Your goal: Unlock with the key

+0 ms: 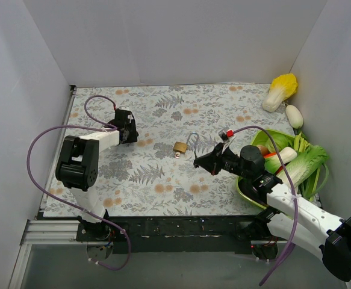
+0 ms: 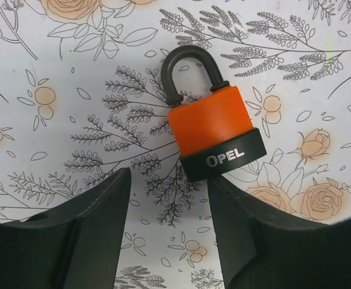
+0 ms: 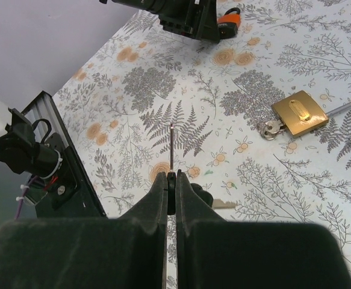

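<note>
An orange padlock [image 2: 210, 123] with a black shackle and a black "OPEL" base lies flat on the floral cloth. It also shows at the top of the right wrist view [image 3: 228, 18]. My left gripper [image 2: 169, 201] is open, just short of the padlock's base, with the right finger's tip [image 2: 247, 205] by it. A brass padlock [image 1: 180, 147] with a small key [image 3: 271, 128] in its base lies mid-table, also in the right wrist view [image 3: 300, 113]. My right gripper [image 3: 171, 177] [image 1: 202, 161] is shut on a black-headed key [image 3: 171, 144], blade forward, just right of the brass padlock.
A second key blade [image 3: 224, 205] shows beside my right fingers. A green bowl [image 1: 270, 133] of vegetables stands at the right edge. A napa cabbage [image 1: 282, 90] and a white radish [image 1: 294, 115] lie behind it. White walls enclose the table.
</note>
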Robot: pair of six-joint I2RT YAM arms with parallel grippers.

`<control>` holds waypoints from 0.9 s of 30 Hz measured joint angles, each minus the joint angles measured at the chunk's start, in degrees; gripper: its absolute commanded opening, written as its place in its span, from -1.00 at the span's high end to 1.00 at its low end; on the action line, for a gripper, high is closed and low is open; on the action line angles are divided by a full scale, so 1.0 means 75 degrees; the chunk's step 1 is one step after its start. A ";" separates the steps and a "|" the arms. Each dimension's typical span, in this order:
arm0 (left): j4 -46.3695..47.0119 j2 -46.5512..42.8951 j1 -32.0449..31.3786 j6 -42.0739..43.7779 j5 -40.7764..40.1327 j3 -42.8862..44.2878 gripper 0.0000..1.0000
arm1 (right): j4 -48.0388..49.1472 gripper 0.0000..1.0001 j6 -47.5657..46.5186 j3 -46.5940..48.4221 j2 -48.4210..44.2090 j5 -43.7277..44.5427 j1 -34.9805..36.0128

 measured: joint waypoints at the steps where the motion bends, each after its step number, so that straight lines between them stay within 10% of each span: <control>1: 0.0000 0.0000 0.0000 0.0006 -0.0052 0.0000 -0.05 | 0.0003 0.97 0.0000 -0.0015 0.0000 0.0003 0.0000; 11: -0.0117 -0.0102 0.0102 0.0175 -0.0358 -0.0032 -0.17 | -0.0032 0.97 0.0000 -0.0157 -0.0181 0.0015 -0.0006; 20: 0.0055 -0.1851 0.0219 0.0230 0.1824 -0.0734 -0.44 | -0.0082 0.97 -0.0006 -0.0187 -0.0318 0.0117 -0.0044; 27: -0.0102 -0.1084 0.0391 -0.0239 0.2430 0.0396 -0.75 | -0.0224 0.97 -0.0006 -0.0187 -0.0289 0.0128 -0.0047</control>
